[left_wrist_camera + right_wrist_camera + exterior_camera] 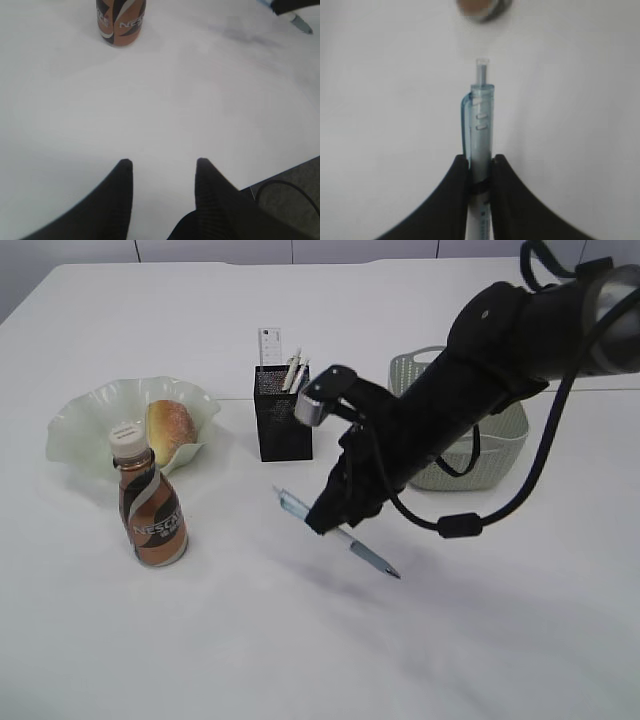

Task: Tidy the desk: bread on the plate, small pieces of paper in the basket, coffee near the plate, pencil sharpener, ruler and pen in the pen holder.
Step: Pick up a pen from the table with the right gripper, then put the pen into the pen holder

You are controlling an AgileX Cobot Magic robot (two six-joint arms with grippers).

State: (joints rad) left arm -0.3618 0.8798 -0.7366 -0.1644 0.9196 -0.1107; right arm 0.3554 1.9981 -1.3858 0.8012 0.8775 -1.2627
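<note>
My right gripper [322, 520] [480, 159] is shut on a pale blue pen [338, 533] [480, 125], held tilted above the table, a little in front of the black mesh pen holder [283, 412]. A white ruler [269, 347] and white sticks stand in the holder. Bread [170, 425] lies on the wavy pale green plate [80, 420]. The brown coffee bottle [150, 502] [121, 21] stands just in front of the plate. My left gripper [162, 162] hangs open over bare table, out of the exterior view. No pencil sharpener or paper pieces show.
A grey-green woven basket [490, 455] stands at the right behind my right arm. A black cable [500, 510] loops down from that arm. The table's edge [280, 172] shows at the lower right of the left wrist view.
</note>
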